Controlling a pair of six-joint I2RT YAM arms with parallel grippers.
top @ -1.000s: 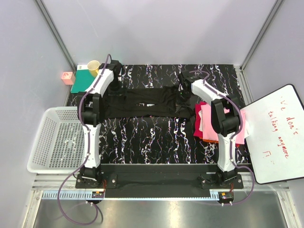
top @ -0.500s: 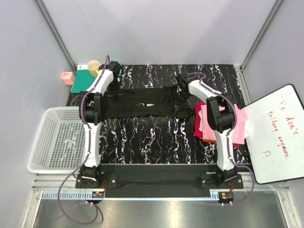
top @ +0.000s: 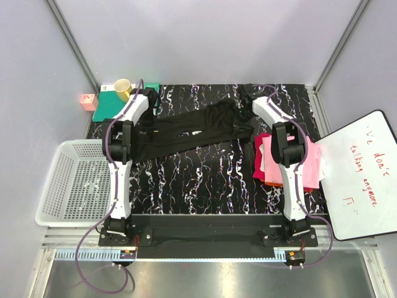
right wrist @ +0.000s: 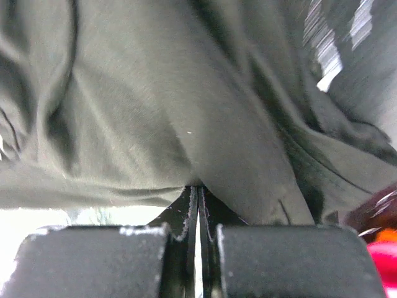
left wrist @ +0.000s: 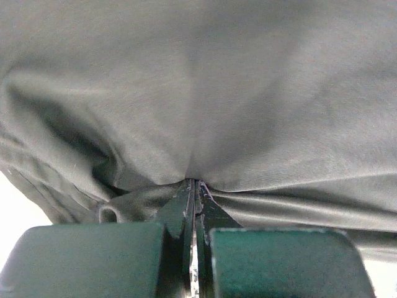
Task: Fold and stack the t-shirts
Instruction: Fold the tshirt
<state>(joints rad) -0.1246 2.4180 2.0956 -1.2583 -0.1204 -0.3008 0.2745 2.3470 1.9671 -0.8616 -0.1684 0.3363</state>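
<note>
The black t-shirt (top: 192, 127) lies stretched and bunched across the far half of the marbled table, slanting up to the right. My left gripper (top: 151, 104) is shut on its left end, and in the left wrist view the cloth (left wrist: 205, 93) is pinched between the closed jaws of the left gripper (left wrist: 195, 181). My right gripper (top: 249, 94) is shut on the shirt's right end, with the fabric (right wrist: 155, 99) bunched at the closed tips of the right gripper (right wrist: 198, 186). Folded pink (top: 280, 160), red (top: 258, 156) and orange (top: 273, 183) t-shirts sit stacked at the right.
A white basket (top: 67, 186) stands off the table's left edge. A whiteboard (top: 360, 177) leans at the right. At the far left corner are a green mat (top: 107, 104), a yellow cup (top: 122, 87) and a pink box (top: 88, 101).
My left gripper has shut on the shirt. The right gripper moved toward the far edge, pulling the shirt's right end back, so it now lies slanted.
</note>
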